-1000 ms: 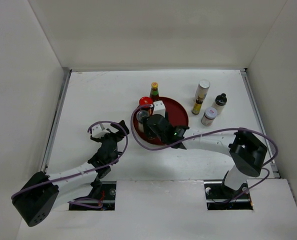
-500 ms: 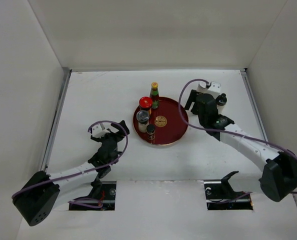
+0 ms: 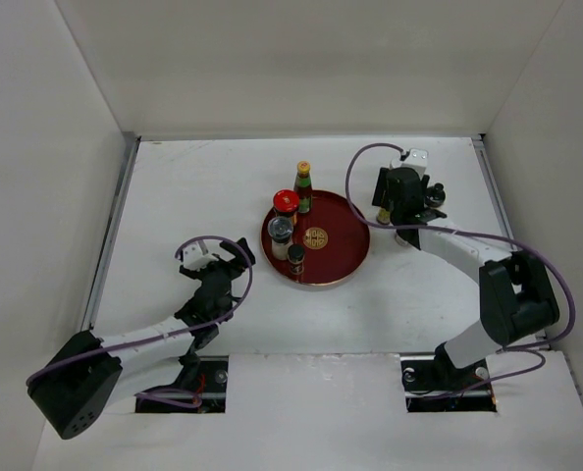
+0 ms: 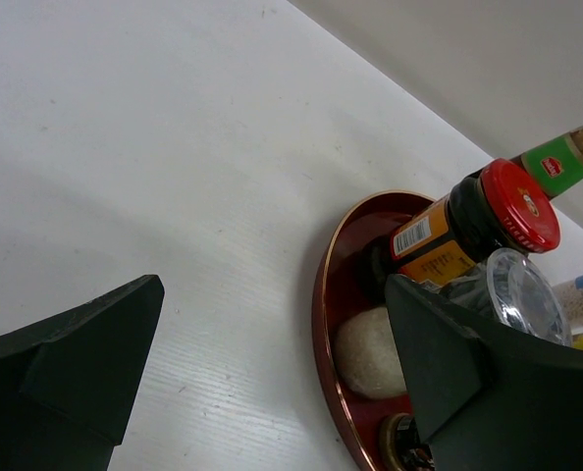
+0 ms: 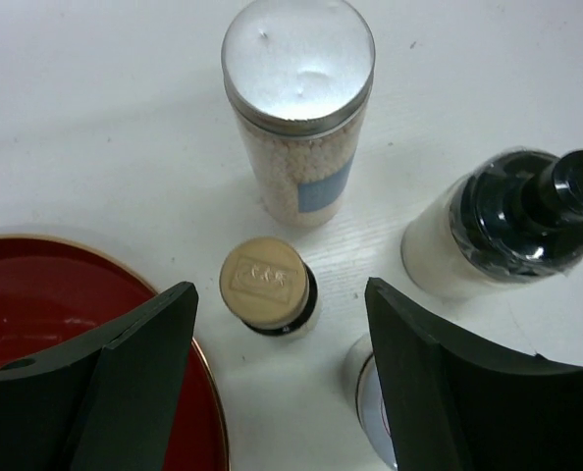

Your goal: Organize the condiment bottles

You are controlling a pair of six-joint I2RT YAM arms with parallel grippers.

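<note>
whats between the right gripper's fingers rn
A small tan-capped bottle stands on the table between the open fingers of the right gripper, touching neither; the right wrist view shows it.

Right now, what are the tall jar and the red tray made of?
The tall jar looks like clear plastic or glass, since pale grains show through; its lid seems silver foil or metal, dented. The red tray looks glossy lacquer or plastic, with glints.

bright, even light from above fills the white table [image 3: 203, 196]; shadows are soft and faint. mild glare marks the silver-topped cylinder [image 5: 298, 69] and the red-capped jar [image 4: 488, 211]. the left wrist view is tilted, dimmer at its near left.
</note>
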